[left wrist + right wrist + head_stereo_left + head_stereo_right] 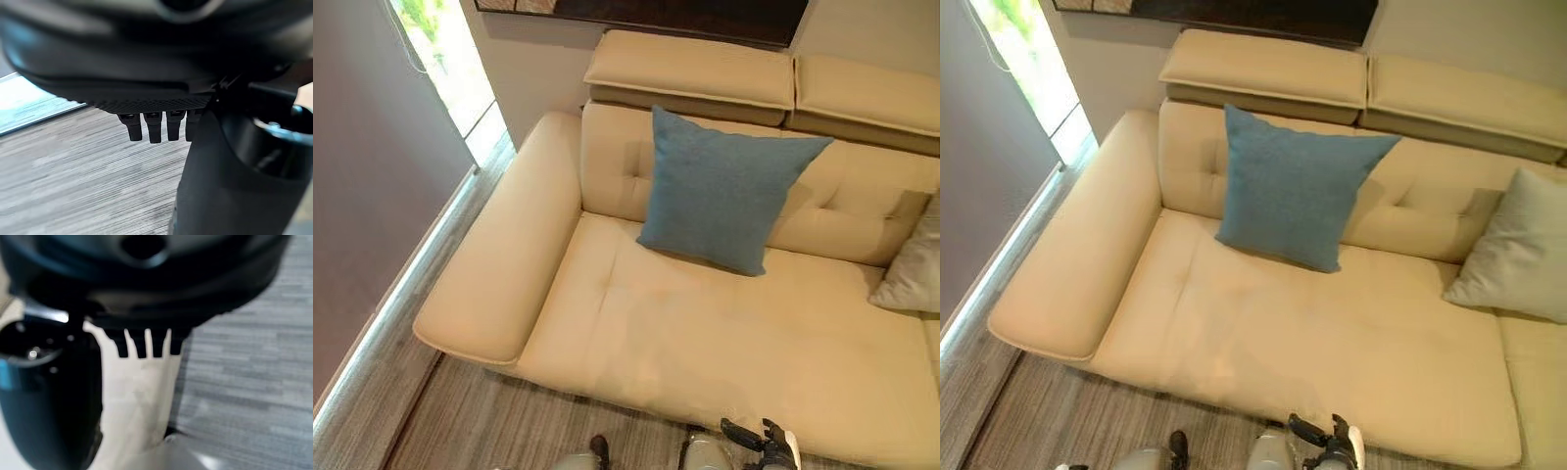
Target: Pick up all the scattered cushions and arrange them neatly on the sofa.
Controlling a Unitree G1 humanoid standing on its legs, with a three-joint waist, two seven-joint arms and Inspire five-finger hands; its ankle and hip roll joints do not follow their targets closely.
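1. Fingers of the right hand hang straight and side by side in its wrist view, open and empty; in the eye views this dark hand sits low at the front edge of the sofa seat, thumb standing apart from the fingers.
2. Left hand, seen in its own wrist view, has its fingers in a straight row, relaxed and empty, above the grey wood-grain floor.
3. Past the right hand spreads the wide seat of the cream leather sofa, bare across its middle and front.
4. Further back, a square blue fabric cushion stands on the seat, resting on its bottom edge, leaning against the tufted backrest.
5. To the right side of the seat, a pale grey fabric cushion rests against the backrest, well apart from the blue one.
6. Two padded cream headrests lie along the top of the backrest, side by side.
7. On the left, the broad rounded armrest runs forward from the back.
8. Beyond the armrest, a bright floor-level window is set in the grey wall, with a light strip along the wall's base.
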